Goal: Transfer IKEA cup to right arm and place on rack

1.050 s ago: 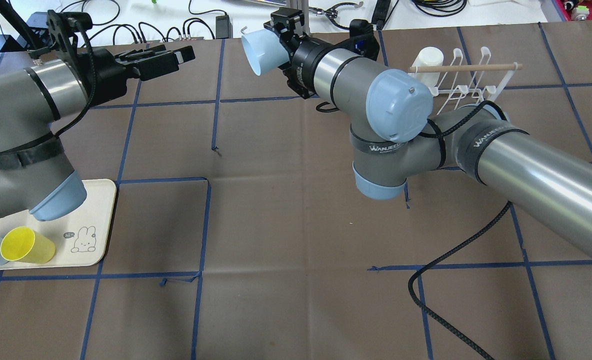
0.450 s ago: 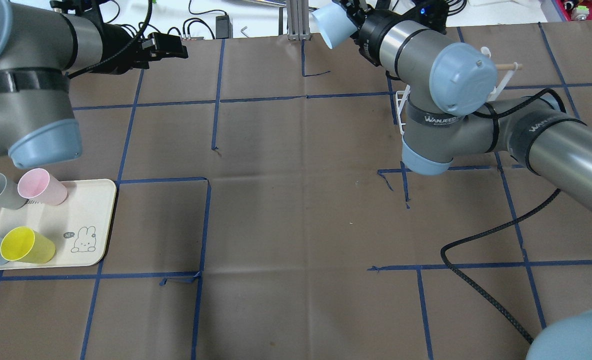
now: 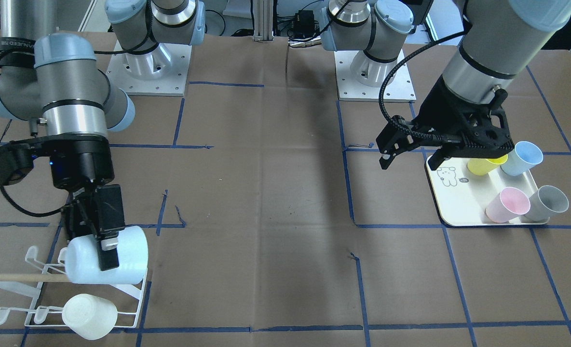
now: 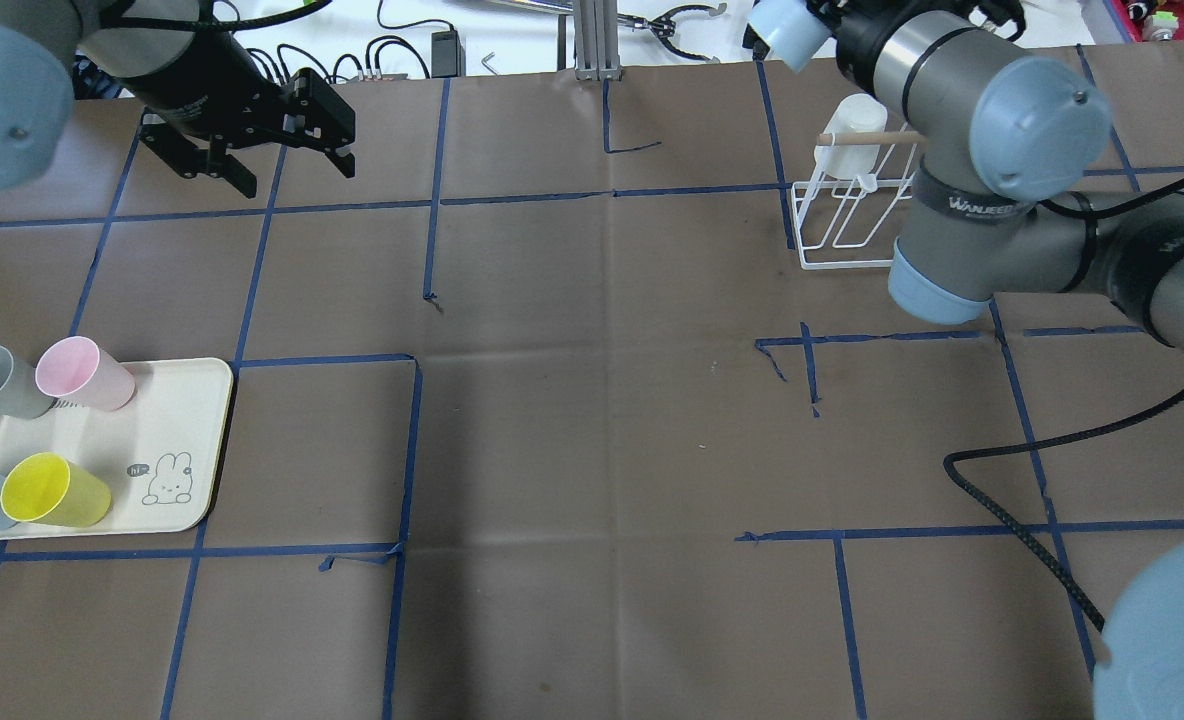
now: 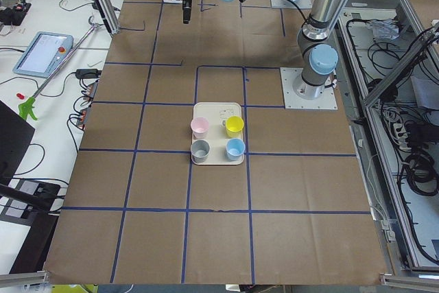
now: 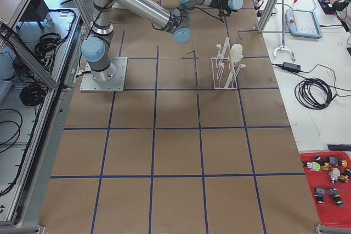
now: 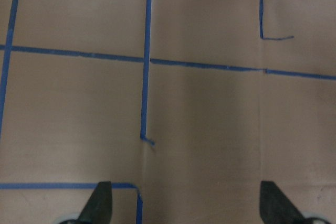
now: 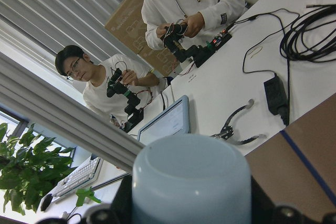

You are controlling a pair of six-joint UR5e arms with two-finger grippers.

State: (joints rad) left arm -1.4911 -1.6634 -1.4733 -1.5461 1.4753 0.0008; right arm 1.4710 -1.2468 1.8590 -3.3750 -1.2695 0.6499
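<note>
The IKEA cup (image 3: 132, 254) is pale blue and lies on its side in my right gripper (image 3: 105, 250), which is shut on it. In the front view it hangs just over the white wire rack (image 4: 845, 265), close to the rack's wooden dowel (image 3: 20, 277). From overhead the cup (image 4: 778, 24) sits at the far table edge, beyond the rack. The right wrist view shows the cup's bottom (image 8: 191, 179) between the fingers. My left gripper (image 4: 292, 168) stands open and empty over bare table at the far left, its fingertips (image 7: 101, 202) spread wide.
A white cup (image 3: 90, 315) hangs on the rack's front row. A cream tray (image 4: 187, 440) at the near left holds yellow (image 4: 52, 490), pink (image 4: 77, 372), grey and blue cups. A black cable (image 4: 1012, 470) trails across the right side. People stand beyond the far edge.
My right arm has swung right with the blue cup, from table centre to the far side of the rack. The left arm has pulled back and now points its open gripper downward.
</note>
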